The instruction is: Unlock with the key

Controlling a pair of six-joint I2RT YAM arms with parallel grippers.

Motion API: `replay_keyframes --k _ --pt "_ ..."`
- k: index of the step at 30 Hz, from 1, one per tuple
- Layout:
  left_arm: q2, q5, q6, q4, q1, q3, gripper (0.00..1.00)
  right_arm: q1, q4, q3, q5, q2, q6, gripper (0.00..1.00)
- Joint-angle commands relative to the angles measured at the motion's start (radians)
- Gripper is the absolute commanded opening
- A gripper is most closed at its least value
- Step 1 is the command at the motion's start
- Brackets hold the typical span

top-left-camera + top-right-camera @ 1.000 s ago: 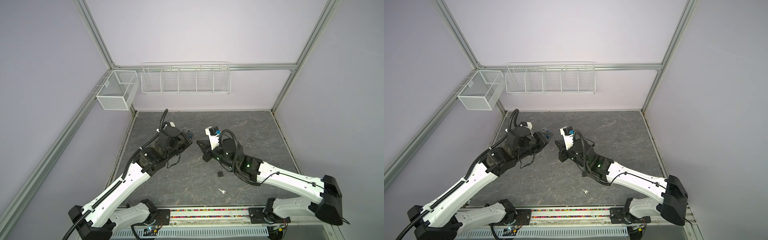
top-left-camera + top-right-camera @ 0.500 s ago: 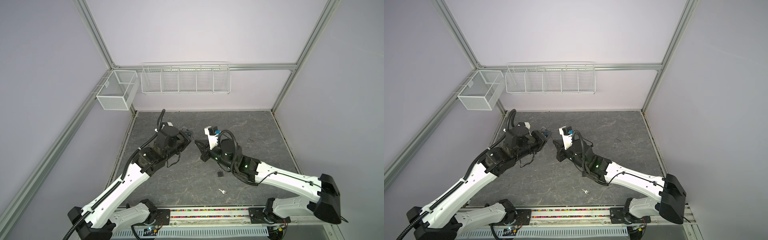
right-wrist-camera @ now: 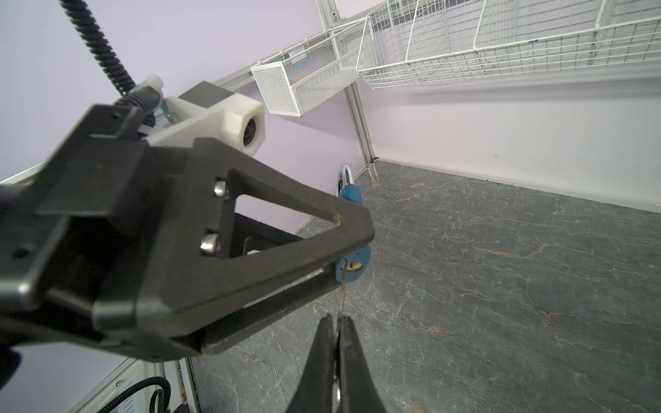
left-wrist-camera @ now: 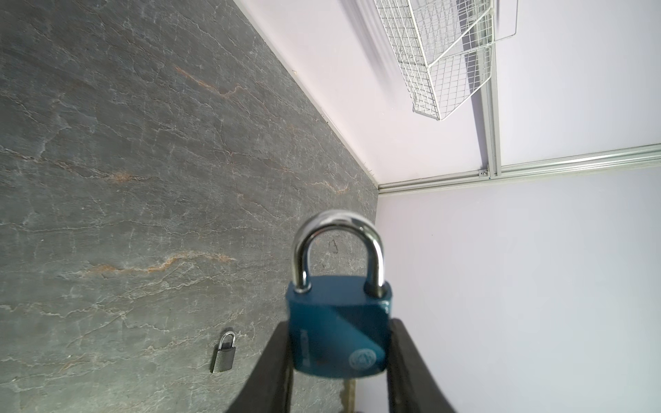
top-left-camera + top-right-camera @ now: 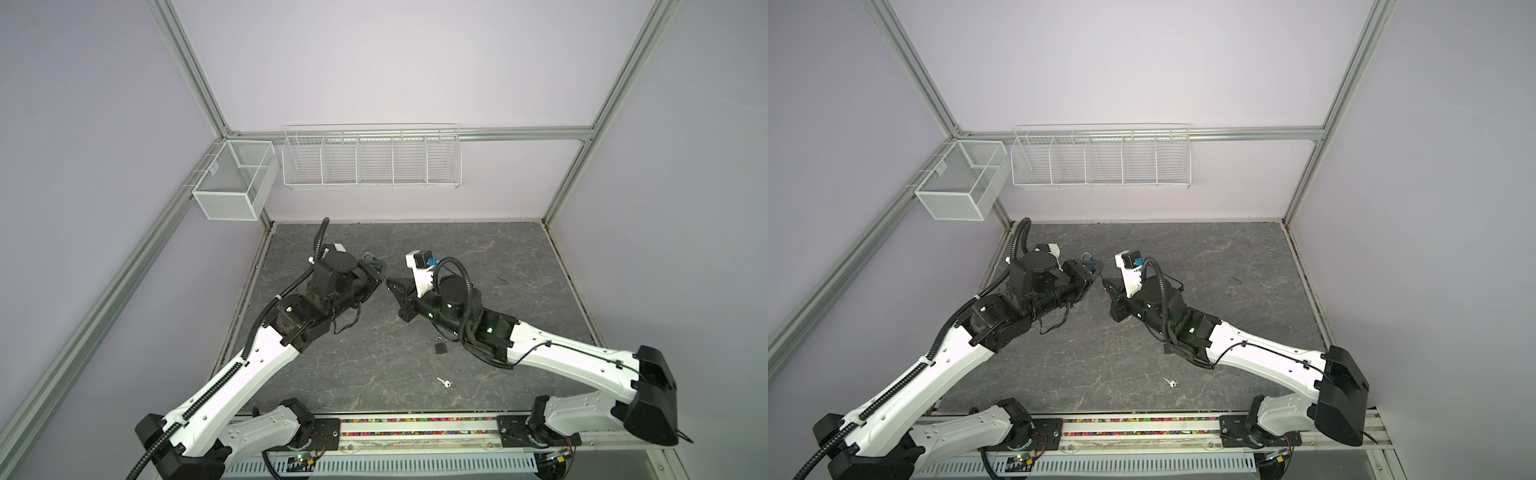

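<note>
A blue padlock (image 4: pixel 338 332) with its silver shackle seated in both holes is clamped by its sides between the black fingers of my left gripper (image 4: pixel 339 345). It hangs above the back middle of the table in both top views (image 5: pixel 376 264). My right gripper (image 3: pixel 336 319) is shut on the key (image 3: pixel 342 294). The thin blade of the key reaches up to the keyhole in the padlock's underside (image 3: pixel 354 262), and it shows just below the lock body (image 4: pixel 352 391). The two grippers meet tip to tip (image 5: pixel 387 282) (image 5: pixel 1103 282).
A small grey padlock (image 5: pixel 440 345) (image 4: pixel 223 354) lies on the slate table beside the right arm. A loose silver key (image 5: pixel 445 382) (image 5: pixel 1170 382) lies near the front edge. A wire rack (image 5: pixel 372 160) and a mesh box (image 5: pixel 232 187) hang on the walls.
My right gripper has shifted left and back with the key, closing the gap to the padlock. The left gripper has barely moved and keeps its hold.
</note>
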Motion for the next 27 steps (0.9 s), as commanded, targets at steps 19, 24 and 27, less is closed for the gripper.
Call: replay_keyframes --k 19,24,27 --pt "-0.016 0.011 -0.018 0.032 0.0 -0.016 0.0 -0.004 0.035 0.021 0.022 -0.03 -0.035 0.06" --pt "-0.019 0.017 -0.018 0.03 0.001 -0.013 0.0 -0.011 0.024 0.028 0.033 -0.023 -0.044 0.06" --pt "-0.026 0.023 -0.022 0.037 0.0 -0.014 0.0 -0.01 0.016 0.033 0.019 -0.004 -0.032 0.06"
